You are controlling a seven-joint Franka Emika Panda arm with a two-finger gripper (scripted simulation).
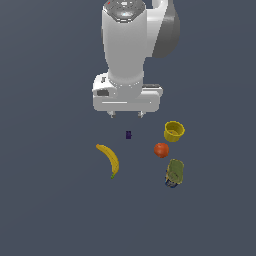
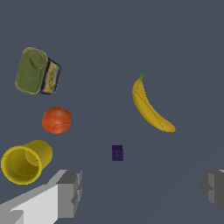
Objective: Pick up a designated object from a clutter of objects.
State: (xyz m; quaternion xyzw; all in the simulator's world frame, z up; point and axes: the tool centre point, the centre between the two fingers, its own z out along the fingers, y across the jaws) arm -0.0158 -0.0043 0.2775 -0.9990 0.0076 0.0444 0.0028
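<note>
The tiny dark purple block [image 1: 128, 134] lies on the dark floor, and shows in the wrist view [image 2: 117, 153] too. My gripper [image 1: 126, 114] hangs above and just behind it, open and empty, its two fingertips [image 2: 70, 192] wide apart. The yellow banana [image 1: 110, 159] lies toward the exterior view's left of the block. The red-orange ball [image 1: 161, 150], the yellow cup [image 1: 174, 131] and the olive-green can [image 1: 174, 172] lie toward the exterior view's right.
The banana [image 2: 150, 106], ball [image 2: 57, 120], cup [image 2: 25, 161] and can [image 2: 36, 71] all show in the wrist view, spread around the block with gaps between them. The floor is flat and dark grey.
</note>
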